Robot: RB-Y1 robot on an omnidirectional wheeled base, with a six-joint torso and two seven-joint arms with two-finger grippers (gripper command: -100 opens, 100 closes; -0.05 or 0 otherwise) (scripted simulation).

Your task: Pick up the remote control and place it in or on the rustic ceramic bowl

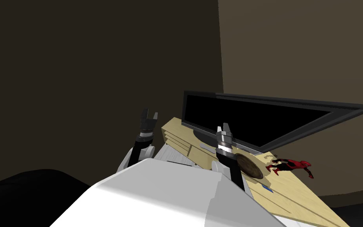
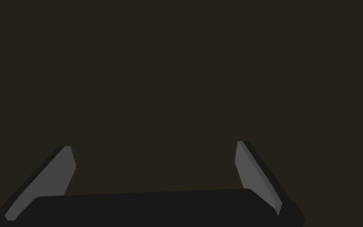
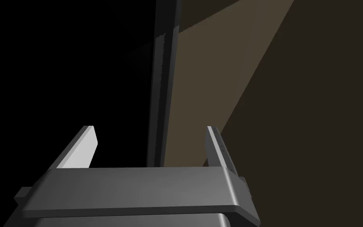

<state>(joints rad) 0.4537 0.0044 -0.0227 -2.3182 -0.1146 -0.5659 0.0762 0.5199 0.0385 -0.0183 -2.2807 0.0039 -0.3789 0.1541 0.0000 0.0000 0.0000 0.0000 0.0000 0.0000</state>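
A thin grey bar, seemingly the remote control [image 1: 207, 148], lies on the light wooden TV stand [image 1: 295, 189] just in front of the TV's foot. The brown round bowl [image 1: 250, 165] sits on the stand to the right of it, partly hidden by my right forearm. My right gripper [image 1: 224, 127] [image 3: 150, 128] is raised above the remote, open and holding nothing, pointing at the TV's dark bezel [image 3: 163, 79]. My left gripper [image 1: 149, 115] [image 2: 154, 145] hangs open to the left of the stand's end, facing a dark wall.
A wide black TV [image 1: 255, 118] stands along the back of the stand. A red and black toy figure [image 1: 293, 165] lies right of the bowl, and a small blue item [image 1: 267, 189] lies near the front edge. Dark walls rise behind.
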